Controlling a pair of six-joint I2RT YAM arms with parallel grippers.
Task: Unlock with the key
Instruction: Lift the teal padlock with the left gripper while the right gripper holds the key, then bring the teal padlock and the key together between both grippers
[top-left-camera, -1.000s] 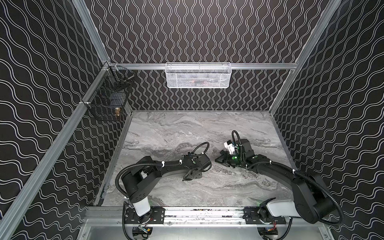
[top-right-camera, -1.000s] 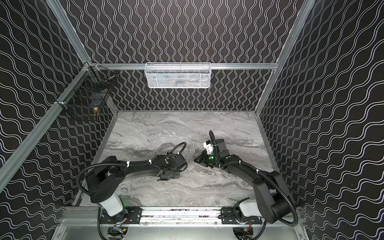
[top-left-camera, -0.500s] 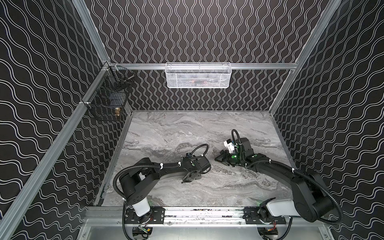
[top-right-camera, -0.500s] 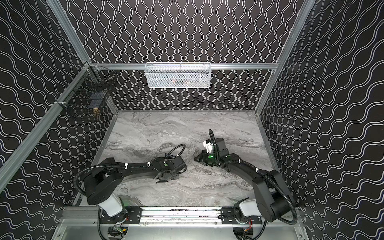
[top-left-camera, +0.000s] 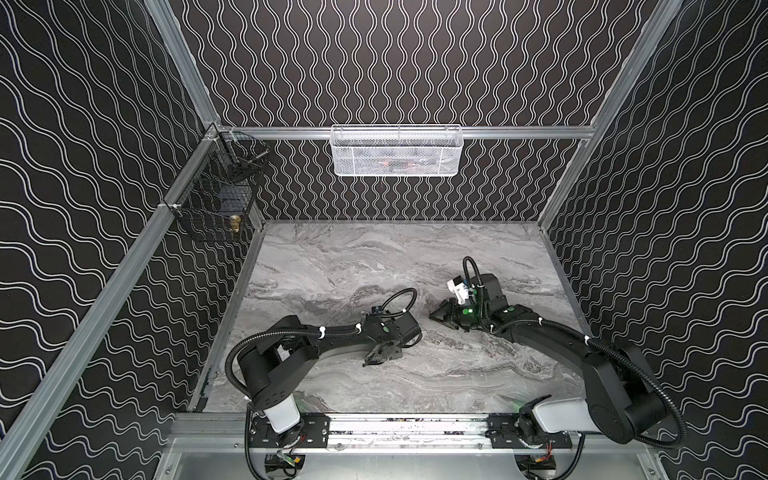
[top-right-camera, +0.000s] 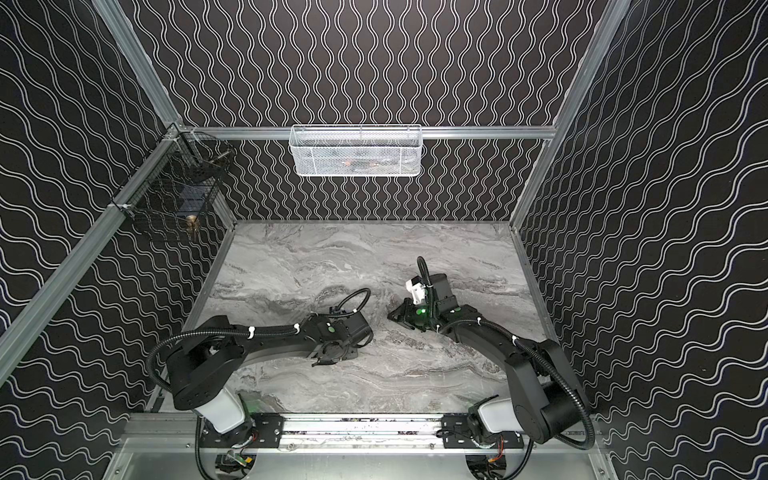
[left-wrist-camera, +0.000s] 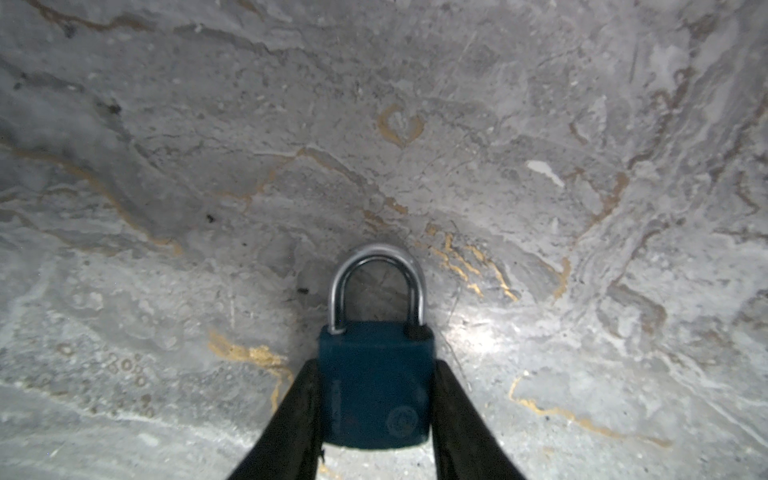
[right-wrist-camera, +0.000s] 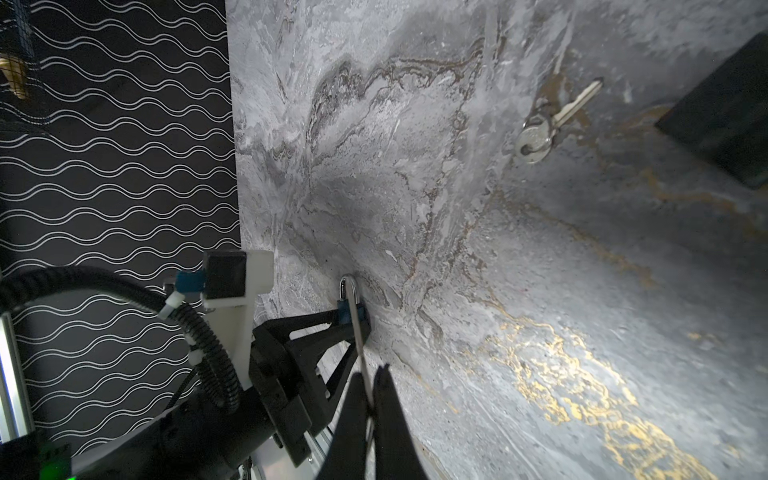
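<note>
Left tool (left-wrist-camera: 376, 368) tighter on padlock (left-wrist-camera: 374, 395)

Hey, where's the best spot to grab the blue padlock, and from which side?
Grip the padlock by the two narrow sides of its blue body, coming in from the base end, opposite the shackle. Those sides are flat and parallel; the shackle is a thin round loop, likely to slip. The left gripper flanks it that way.

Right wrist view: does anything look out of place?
Yes. A loose key on a ring lies alone on the marble table, well apart from the padlock, while the right gripper pinches a second key. Two keys for one lock seems odd. Nothing looks spilled or damaged.
</note>
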